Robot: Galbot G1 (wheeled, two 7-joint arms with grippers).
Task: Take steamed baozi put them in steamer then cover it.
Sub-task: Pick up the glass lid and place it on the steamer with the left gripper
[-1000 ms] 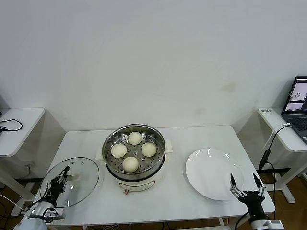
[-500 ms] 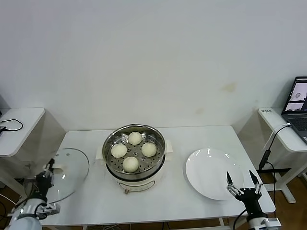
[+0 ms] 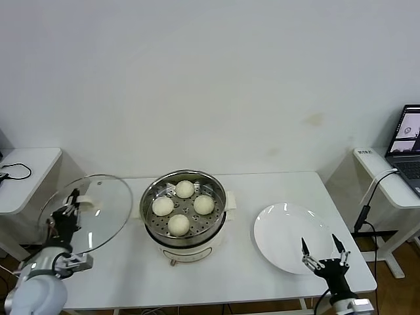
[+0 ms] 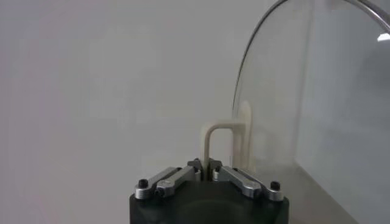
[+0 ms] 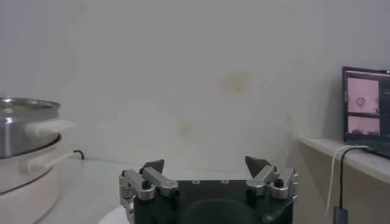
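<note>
- Clear glass with a metal rim: the cover (image 3: 87,211) is lifted off the table (image 3: 236,275) and tilted up on edge, to the left of the steamer (image 3: 184,209).
- The left gripper (image 3: 67,209) is clamped tight on the cover's cream handle (image 4: 218,141), as the left wrist view shows.
- Four steamed baozi (image 3: 178,224) sit on the perforated tray inside the uncovered steamer, at the table's middle.
- A flat white plate (image 3: 289,237) lies to the right of the steamer, apart from it.
- The right gripper (image 3: 323,252) hangs at the table's near right edge, just by the plate's near rim, jaws spread wide and holding nothing.
- A laptop (image 3: 408,139) stands on a side desk far right, and a black cable (image 3: 14,173) lies on another desk far left.
</note>
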